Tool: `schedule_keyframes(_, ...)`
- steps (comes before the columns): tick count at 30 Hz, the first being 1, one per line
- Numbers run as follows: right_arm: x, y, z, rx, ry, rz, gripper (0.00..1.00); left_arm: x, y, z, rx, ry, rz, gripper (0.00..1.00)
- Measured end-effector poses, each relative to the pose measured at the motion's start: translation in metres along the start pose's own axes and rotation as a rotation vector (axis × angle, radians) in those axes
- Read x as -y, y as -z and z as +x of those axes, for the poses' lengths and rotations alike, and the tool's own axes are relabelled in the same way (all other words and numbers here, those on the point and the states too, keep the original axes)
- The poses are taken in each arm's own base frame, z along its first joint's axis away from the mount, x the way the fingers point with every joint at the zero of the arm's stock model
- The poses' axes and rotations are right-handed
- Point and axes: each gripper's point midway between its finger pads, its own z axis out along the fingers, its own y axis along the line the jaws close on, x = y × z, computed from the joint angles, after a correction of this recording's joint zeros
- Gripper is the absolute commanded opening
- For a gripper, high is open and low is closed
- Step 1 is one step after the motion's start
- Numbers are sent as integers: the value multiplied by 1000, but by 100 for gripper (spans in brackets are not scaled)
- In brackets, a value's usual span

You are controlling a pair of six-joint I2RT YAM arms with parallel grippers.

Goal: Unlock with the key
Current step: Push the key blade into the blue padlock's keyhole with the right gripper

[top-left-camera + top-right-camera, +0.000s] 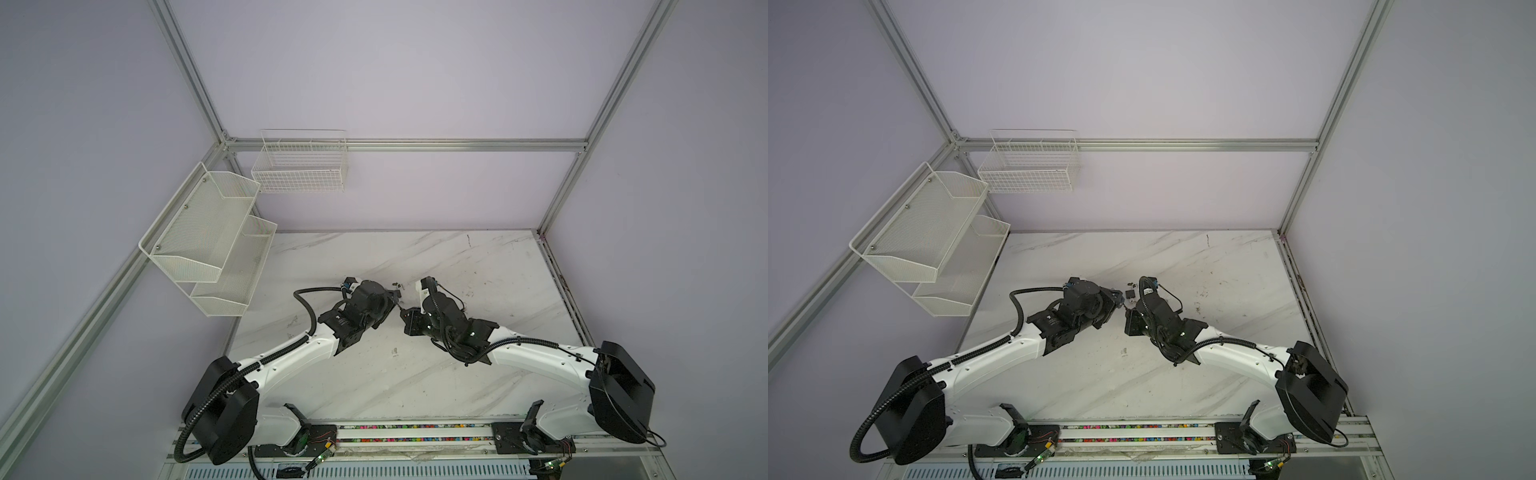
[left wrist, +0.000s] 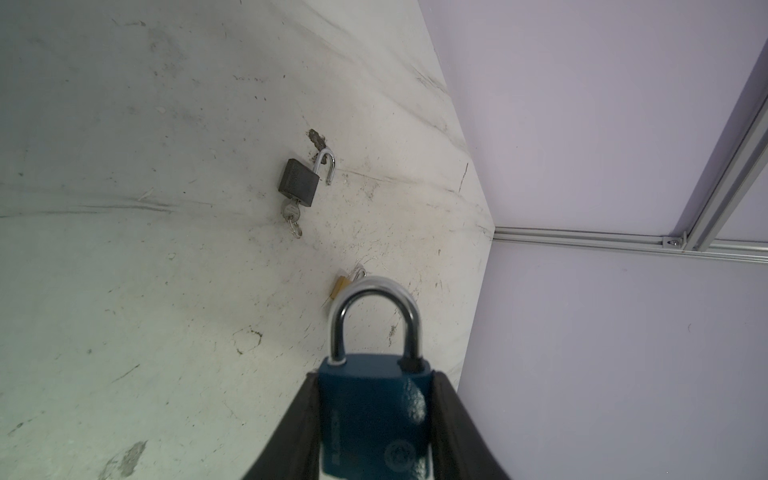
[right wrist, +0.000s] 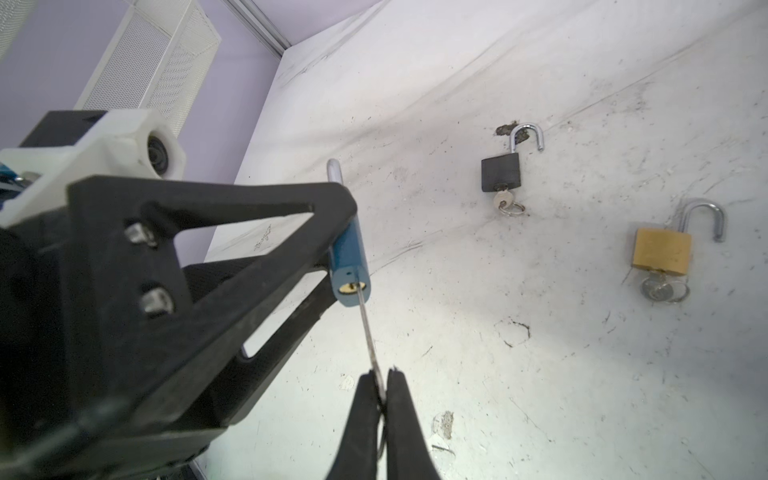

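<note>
A blue padlock (image 2: 374, 415) with its steel shackle (image 2: 374, 316) closed sits between the black fingers of my left gripper (image 2: 376, 376), which is shut on its body. In the right wrist view the blue padlock (image 3: 347, 266) points its brass keyhole towards my right gripper (image 3: 382, 378). That gripper is shut on a thin silver key (image 3: 365, 328), and the key's tip is at the keyhole. In both top views the left gripper (image 1: 392, 296) and the right gripper (image 1: 402, 311) meet above the middle of the marble table (image 1: 478, 374).
A black padlock (image 3: 500, 172) and a brass padlock (image 3: 661, 251) lie on the table beyond the grippers, each with its shackle open and a key in it. White mesh shelves (image 1: 208, 241) and a wire basket (image 1: 299, 166) hang on the walls at the back left.
</note>
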Motion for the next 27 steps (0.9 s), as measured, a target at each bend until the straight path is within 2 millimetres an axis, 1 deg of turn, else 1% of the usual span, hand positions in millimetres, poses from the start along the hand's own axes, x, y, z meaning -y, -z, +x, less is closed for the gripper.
schedule_keyframes(7,-5,-3,-4,-1,14,2,0,1,0,-3,15,11,2,0)
schedule_keyframes(13,-2,-9,-2,-12,20,21,0,0,0,-3,18,12,-1,0)
schedule_keyframes(19,-3,-9,-5,-5,29,35,0,1,0,-4,19,14,3,0)
schedule_keyframes(27,-8,-8,-15,3,43,77,0,7,1,-6,50,29,24,0)
